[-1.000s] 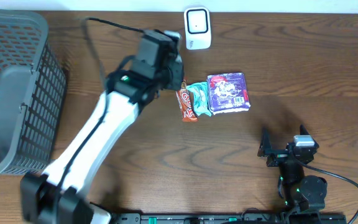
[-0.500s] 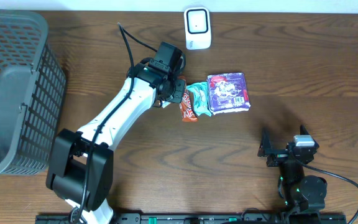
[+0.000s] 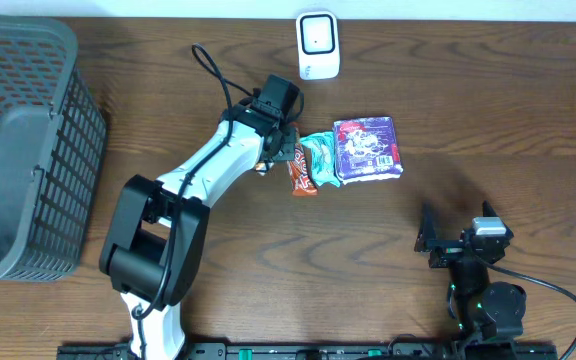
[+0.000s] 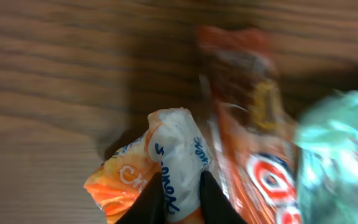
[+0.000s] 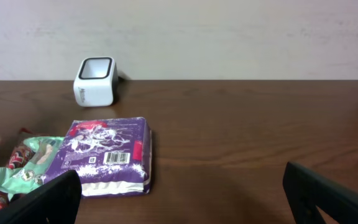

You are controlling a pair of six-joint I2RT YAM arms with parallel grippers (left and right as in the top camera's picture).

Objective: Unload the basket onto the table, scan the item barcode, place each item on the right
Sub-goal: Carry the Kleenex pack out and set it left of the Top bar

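Here the left jaws pinch an orange-white packet [image 4: 173, 149]; the right jaws stand wide.

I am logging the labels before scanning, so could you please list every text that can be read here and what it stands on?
No text reads clearly.
purple packet: barcode and small print, too small to read.
scanner: faint side marking, too small to read.
orange and white packet: blue script, blurred.
red bar wrapper: white letters, blurred.
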